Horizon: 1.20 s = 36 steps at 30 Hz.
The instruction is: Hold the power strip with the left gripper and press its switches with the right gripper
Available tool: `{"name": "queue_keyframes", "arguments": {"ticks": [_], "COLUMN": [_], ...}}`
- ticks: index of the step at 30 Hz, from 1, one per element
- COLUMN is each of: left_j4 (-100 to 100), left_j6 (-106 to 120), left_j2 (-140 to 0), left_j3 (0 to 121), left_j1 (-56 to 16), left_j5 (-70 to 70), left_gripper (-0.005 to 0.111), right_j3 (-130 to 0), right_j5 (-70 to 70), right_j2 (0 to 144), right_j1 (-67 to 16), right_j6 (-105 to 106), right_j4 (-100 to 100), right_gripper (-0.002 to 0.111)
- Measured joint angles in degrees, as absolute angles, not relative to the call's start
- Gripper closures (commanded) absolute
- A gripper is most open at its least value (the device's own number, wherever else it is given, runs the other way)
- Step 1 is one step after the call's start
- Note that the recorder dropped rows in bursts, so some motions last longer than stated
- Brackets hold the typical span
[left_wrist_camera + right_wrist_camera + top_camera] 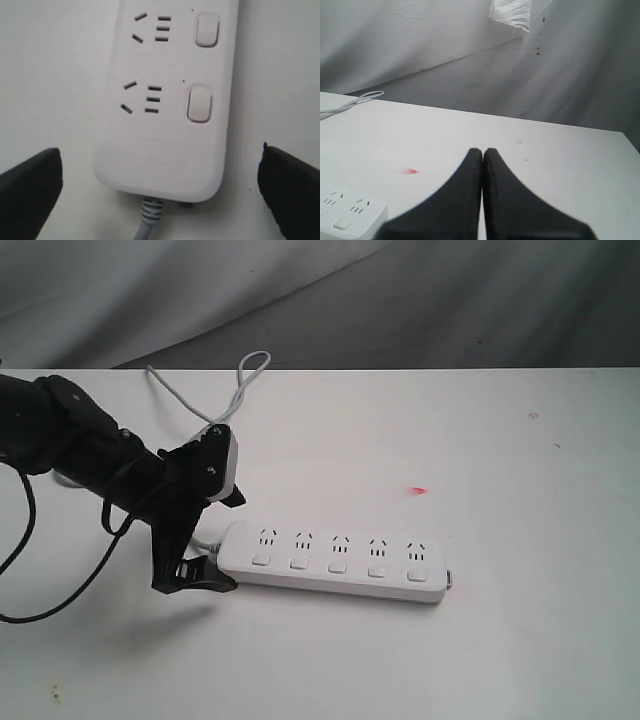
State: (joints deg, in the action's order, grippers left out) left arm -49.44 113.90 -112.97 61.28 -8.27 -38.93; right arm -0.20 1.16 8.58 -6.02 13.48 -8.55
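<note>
1. tabletop (480, 670), flat, white. It carries everything listed below.
2. right gripper (482, 200), black two-fingered claw. It is out of the exterior view. Its own camera shows the fingers pressed together on nothing, above the table. The strip's free end shows at the edge of that picture, so this claw is judged to hang on the near side, off that end and well apart from it.
3. left gripper (220, 540), black two-fingered claw on a slim jointed arm. The jaws are spread wide, straddling the strip's cord end. Its fingers (30, 187) stand on either side of that end, clear of the plastic, pinching nothing.
4. power strip (318, 552), long flat white plastic bar with rounded ends. It lies flat mid-table, its long axis running across the exterior view and straight away from the left claw. The jaws would close across its narrow width. The left arm is by far the nearer.
5. switches (338, 565), five small white rounded-square buttons. They sit in a row along the strip's near edge, none touched.
6. red mark (417, 490), small, just beyond the strip.
7. cord (145, 227), thin, grey. It leaves the straddled end and loops toward the far edge.
</note>
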Motion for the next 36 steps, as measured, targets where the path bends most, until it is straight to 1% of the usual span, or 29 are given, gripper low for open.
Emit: {"name": "queue_keyframes", "arguments": {"ticks": [7, 12, 18, 27, 29, 33, 36], "left_j4": [-49.4, -47.1, -43.4, -42.9, -42.9, -42.9, -43.3], "left_j6": [113.9, 109.1, 106.0, 104.4, 104.3, 104.2, 104.1], "left_j2": [-114.3, -117.4, -117.9, -117.9, -117.9, -117.9, -117.9], "left_j3": [61.8, 66.0, 66.1, 66.1, 66.1, 66.1, 66.1], "left_j1": [-8.3, -8.3, -8.3, -8.3, -8.3, -8.3, -8.3], "left_j5": [-39.1, -43.6, -44.8, -45.0, -45.0, -44.6, -44.6], "left_gripper": [0.007, 0.007, 0.007, 0.008, 0.014, 0.034, 0.042], "right_j3": [-0.2, -0.2, -0.2, -0.2, -0.2, -0.2, -0.2], "right_j5": [1.2, 1.2, 1.2, 1.2, 1.2, 1.2, 1.2], "right_j2": [8.6, 8.6, 8.6, 8.6, 8.6, 8.6, 8.6], "right_j1": [-6.0, -6.0, -6.0, -6.0, -6.0, -6.0, -6.0], "right_j6": [13.5, 13.5, 13.5, 13.5, 13.5, 13.5, 13.5], "right_j4": [-8.5, -8.5, -8.5, -8.5, -8.5, -8.5, -8.5], "right_gripper": [0.108, 0.108, 0.108, 0.108, 0.108, 0.108, 0.108]}}
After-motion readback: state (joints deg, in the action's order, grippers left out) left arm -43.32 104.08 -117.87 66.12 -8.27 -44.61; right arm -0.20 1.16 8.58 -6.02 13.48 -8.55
